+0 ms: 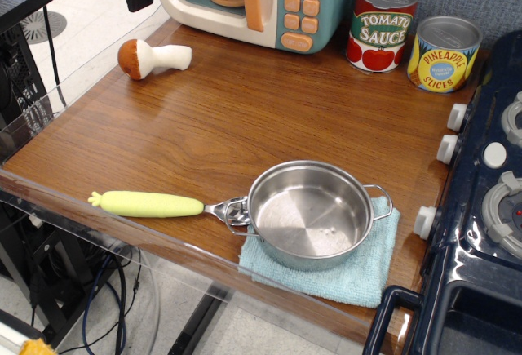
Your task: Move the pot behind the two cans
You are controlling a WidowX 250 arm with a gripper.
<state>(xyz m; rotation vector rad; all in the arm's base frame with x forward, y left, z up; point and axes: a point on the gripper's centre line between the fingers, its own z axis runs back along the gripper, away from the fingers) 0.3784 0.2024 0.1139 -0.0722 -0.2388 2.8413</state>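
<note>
Pot point(310, 215) empty, upright on blue cloth point(351, 277); two cans point(414, 35) sealed.

The pot point(311, 215) sits on a cloth point(359, 272), well before the two cans point(414, 38).

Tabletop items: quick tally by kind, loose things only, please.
Pots: 1, the pot
Cans: 2, tomato sauce can, pineapple can
Cloths: 1, blue cloth
Toy mushrooms: 1, mushroom
Utensils: 1, yellow-handled utensil
Total: 6
</note>
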